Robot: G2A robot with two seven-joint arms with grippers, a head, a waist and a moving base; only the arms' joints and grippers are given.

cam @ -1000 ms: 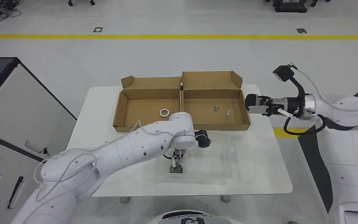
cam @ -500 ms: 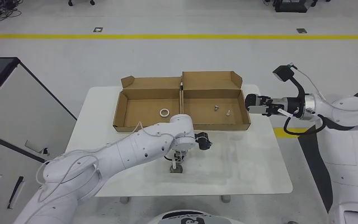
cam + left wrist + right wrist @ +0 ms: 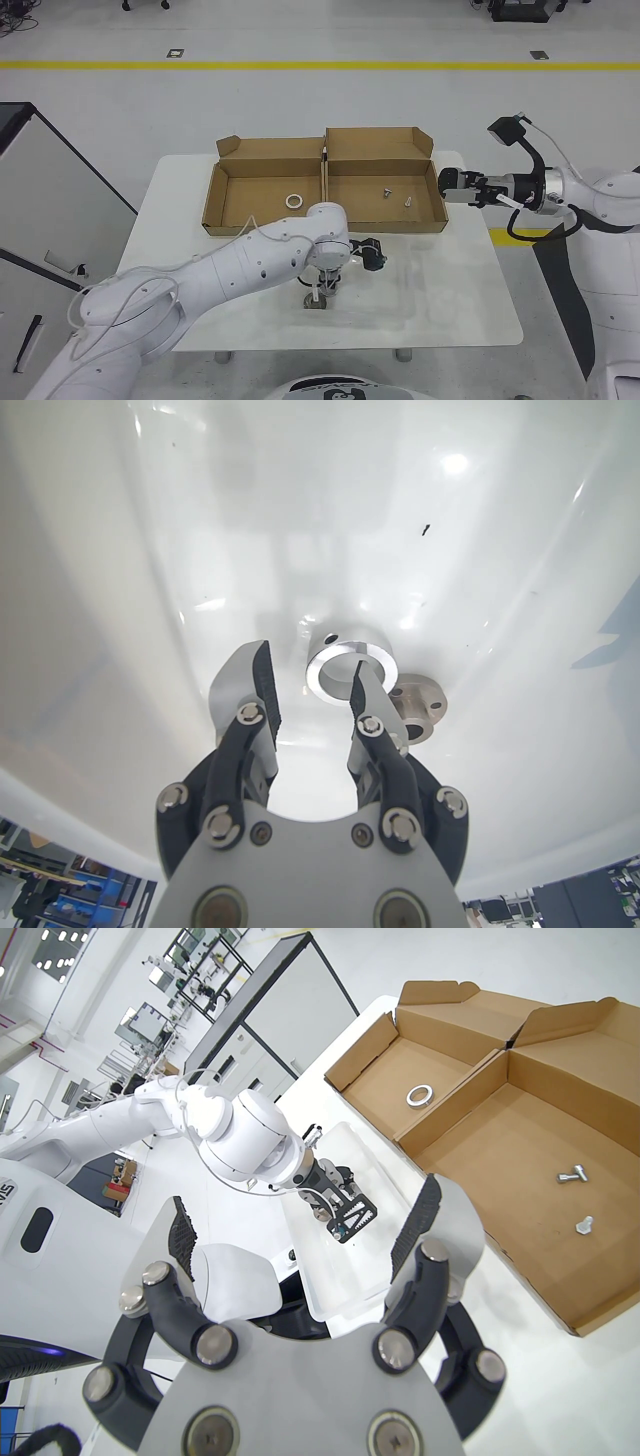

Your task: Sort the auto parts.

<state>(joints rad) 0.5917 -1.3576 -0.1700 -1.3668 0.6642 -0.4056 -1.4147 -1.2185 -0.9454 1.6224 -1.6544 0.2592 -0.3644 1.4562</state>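
My left gripper [image 3: 310,657] hangs open over a silver collar ring [image 3: 345,662] lying in a clear tray [image 3: 100,600]. One fingertip sits over the ring's hole, the other outside its wall. A brass-coloured flanged hub [image 3: 420,710] lies against the ring. From above, the left gripper [image 3: 318,290] is at the table's front middle, over the parts [image 3: 316,302]. My right gripper [image 3: 305,1233] is open and holds nothing; it hovers by the right end of the boxes [image 3: 443,186].
Two open cardboard boxes stand side by side at the back of the table. The left box [image 3: 232,200] holds a silver ring [image 3: 294,201]. The right box [image 3: 430,205] holds two bolts [image 3: 385,190] [image 3: 407,200]. A grey cabinet [image 3: 40,190] stands left of the table.
The left wrist has shifted slightly right and down toward the parts in the tray. The right arm has not moved.
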